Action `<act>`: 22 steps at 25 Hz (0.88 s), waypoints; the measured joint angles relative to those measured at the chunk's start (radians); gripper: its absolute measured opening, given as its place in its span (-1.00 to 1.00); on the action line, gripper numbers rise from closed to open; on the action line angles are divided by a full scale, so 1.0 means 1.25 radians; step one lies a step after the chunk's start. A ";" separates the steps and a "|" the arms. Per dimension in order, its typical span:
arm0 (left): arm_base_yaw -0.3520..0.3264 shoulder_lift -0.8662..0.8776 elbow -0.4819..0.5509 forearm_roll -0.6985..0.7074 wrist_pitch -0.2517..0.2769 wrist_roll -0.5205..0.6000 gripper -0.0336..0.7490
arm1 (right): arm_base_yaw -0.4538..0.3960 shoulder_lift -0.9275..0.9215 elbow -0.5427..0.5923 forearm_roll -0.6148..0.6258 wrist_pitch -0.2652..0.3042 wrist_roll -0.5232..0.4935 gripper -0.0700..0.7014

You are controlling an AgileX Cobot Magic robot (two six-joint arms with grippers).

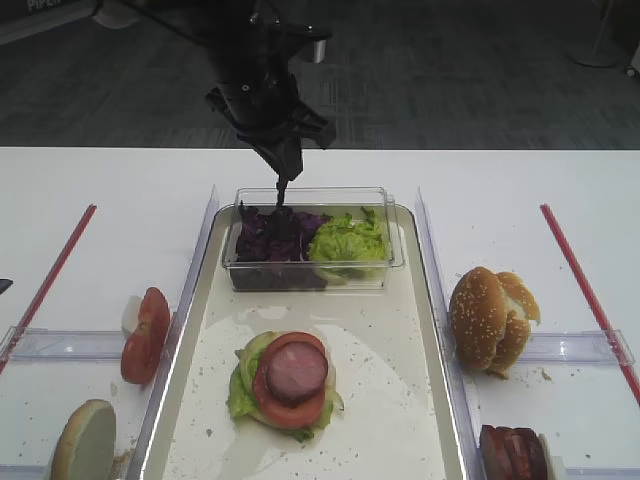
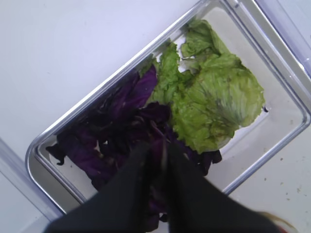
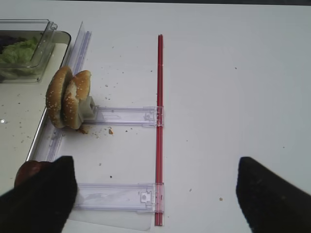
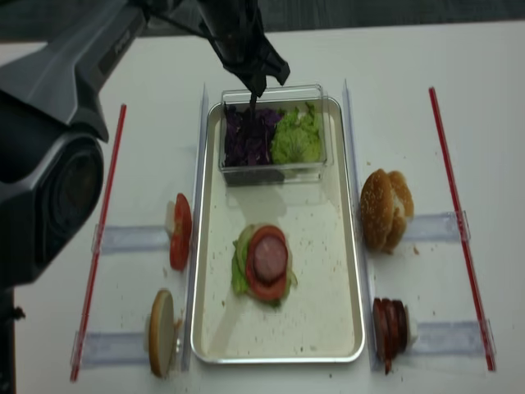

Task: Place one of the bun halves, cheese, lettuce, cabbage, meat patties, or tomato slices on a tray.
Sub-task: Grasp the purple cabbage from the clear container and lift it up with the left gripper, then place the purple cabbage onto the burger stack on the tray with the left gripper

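Cabbage [image 2: 121, 131]: crinkly dark-purple shreds

White table [image 1: 320, 175] under tray [image 1: 440, 350], racks

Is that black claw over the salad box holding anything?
Its fingers are shut above the purple cabbage, apparently pinching a shred; which part is hidden.

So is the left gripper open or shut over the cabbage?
Shut. In the left wrist view the left gripper has its fingers pressed together, tips above the cabbage and the clear box.
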 joint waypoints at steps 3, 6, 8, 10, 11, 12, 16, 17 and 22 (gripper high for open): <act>0.000 -0.022 0.000 0.000 0.001 0.000 -0.81 | 0.000 0.000 0.000 0.000 0.000 0.001 0.94; 0.000 -0.045 0.000 0.000 0.003 0.000 -0.81 | 0.000 0.000 0.000 0.000 0.000 0.001 0.94; 0.000 -0.058 0.000 0.000 0.003 0.000 -0.81 | 0.000 0.000 0.000 0.000 0.000 0.001 0.94; 0.000 -0.067 0.000 0.000 0.003 0.000 -0.81 | 0.000 0.000 0.000 0.000 0.000 0.001 0.94; 0.000 -0.069 0.000 0.002 0.005 0.000 -0.81 | 0.000 0.000 0.000 0.000 0.000 0.001 0.94; 0.000 -0.073 0.000 0.004 0.005 0.000 -0.81 | 0.000 0.000 0.000 0.000 0.000 0.001 0.94; 0.000 -0.076 0.000 0.020 0.006 0.000 -0.81 | 0.000 0.000 0.000 0.000 0.000 0.001 0.94; 0.000 -0.076 0.000 0.021 0.006 0.000 -0.81 | 0.000 0.000 0.000 0.000 0.000 0.001 0.94; 0.000 -0.076 0.000 0.021 0.006 0.000 -0.81 | 0.000 0.000 0.000 0.000 0.000 0.001 0.94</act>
